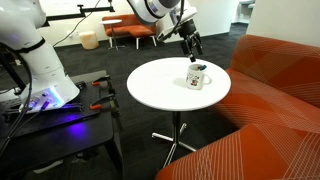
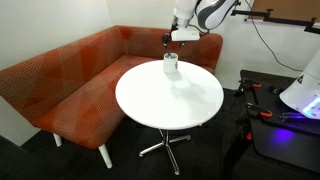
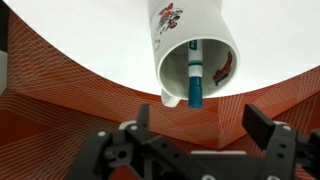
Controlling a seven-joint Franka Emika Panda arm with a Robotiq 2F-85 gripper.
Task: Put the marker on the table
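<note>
- hovering above a white mug (image 1: pixel 197 76), the robot's gripper (image 1: pixel 190 45) hangs over a round white table (image 1: pixel 150 95). which step of the task is this?
- the approach, as i read it. the marker (image 3: pixel 194 75) is not yet on the table. it stands inside the mug, a thin white pen with a dark teal cap, leaning on the inner wall, and its near end seems to poke just past the rim.
- where does the mug sit?
- upright, close to the table's edge on the side of the orange sofa (image 2: pixel 70 80), well away from the centre. in both exterior views the gripper is right above it and not touching it.
- and the fingers?
- spread wide and empty. the wrist view shows the dark fingers (image 3: pixel 262 125) low in the frame, one on either side. the mug's mouth and the marker lie between and beyond them.
- what does the next move call for?
- probably a straight descent until the fingertips bracket the marker's exposed end, then a firm pinch. the mug's mouth looks narrow against that wide spread, so the fingers would need to line up so that neither strikes the rim. a knock could tip the mug, and it stands near the edge. once the pen is held, it would be lifted clear and laid on bare tabletop, nearer the centre.
</note>
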